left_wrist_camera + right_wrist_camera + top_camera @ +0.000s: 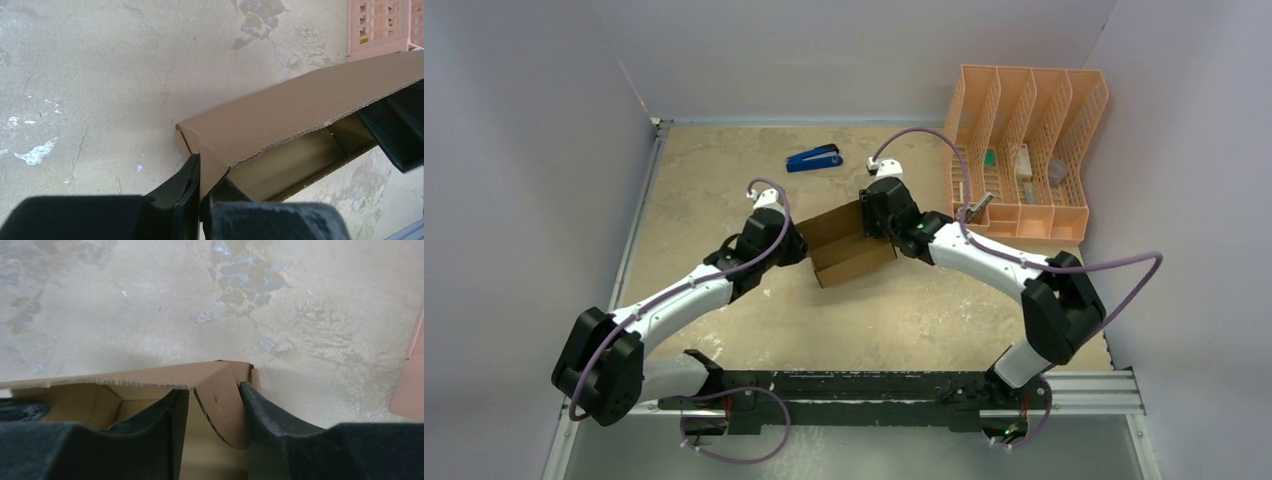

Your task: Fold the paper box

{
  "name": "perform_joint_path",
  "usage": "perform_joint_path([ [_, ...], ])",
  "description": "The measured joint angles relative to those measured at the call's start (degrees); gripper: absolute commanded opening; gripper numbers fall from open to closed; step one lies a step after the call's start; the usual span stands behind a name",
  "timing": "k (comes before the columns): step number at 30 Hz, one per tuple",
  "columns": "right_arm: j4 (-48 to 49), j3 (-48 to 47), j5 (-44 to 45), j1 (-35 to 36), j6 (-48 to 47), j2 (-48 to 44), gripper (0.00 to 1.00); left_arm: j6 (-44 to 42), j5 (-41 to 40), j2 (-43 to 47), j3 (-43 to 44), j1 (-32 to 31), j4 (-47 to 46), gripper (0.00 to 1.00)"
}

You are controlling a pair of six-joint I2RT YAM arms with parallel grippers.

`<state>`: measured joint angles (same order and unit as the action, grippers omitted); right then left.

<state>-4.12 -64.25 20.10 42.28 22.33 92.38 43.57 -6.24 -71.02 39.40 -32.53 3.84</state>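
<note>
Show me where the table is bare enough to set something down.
Free: the beige tabletop between the blue stapler and the left wall; the strip between the brown cardboard box and the black rail. Crowded: the middle, where left tool and right tool meet the box, and beside the peach-orange mesh organizer.

The mottled beige table (904, 320) carries a blue stapler (813, 159), peach organizer (1024, 150) and paper box (849, 250).

Pale lilac walls (524, 150) close in on three sides, evenly lit, with no hard shadows. The table (724, 170) shows a mottled beige top, worn in patches. A metal rail (1094, 385) runs along its near edge. A peach mesh organizer (984, 90) sits far right, and a blue stapler (814, 158) lies near the back.
</note>
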Motion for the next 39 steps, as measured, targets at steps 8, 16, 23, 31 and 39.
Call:
perform_joint_path([
  [8,0.02,2.29,-4.52,0.04,-0.02,-8.57,0.62,-1.84,-2.03,2.27,-0.17,-1.62,-1.44,0.02],
  [16,1.95,9.88,-8.00,0.04,0.63,-11.56,0.68,-2.73,-6.03,1.31,-0.63,-4.00,-1.99,0.00],
  [23,4.90,15.98,-8.44,0.04,2.10,-11.80,0.94,-2.23,-10.54,0.90,-0.61,-4.04,-1.62,0.00],
  [31,5.27,17.73,-10.95,0.04,2.38,-18.67,0.99,-2.91,-15.37,0.57,-0.61,-4.04,-1.95,0.00],
  [39,-0.61,13.46,-10.47,0.04,0.90,-22.93,0.99,-7.06,-18.27,-2.12,0.02,-4.04,-4.66,0.00],
])
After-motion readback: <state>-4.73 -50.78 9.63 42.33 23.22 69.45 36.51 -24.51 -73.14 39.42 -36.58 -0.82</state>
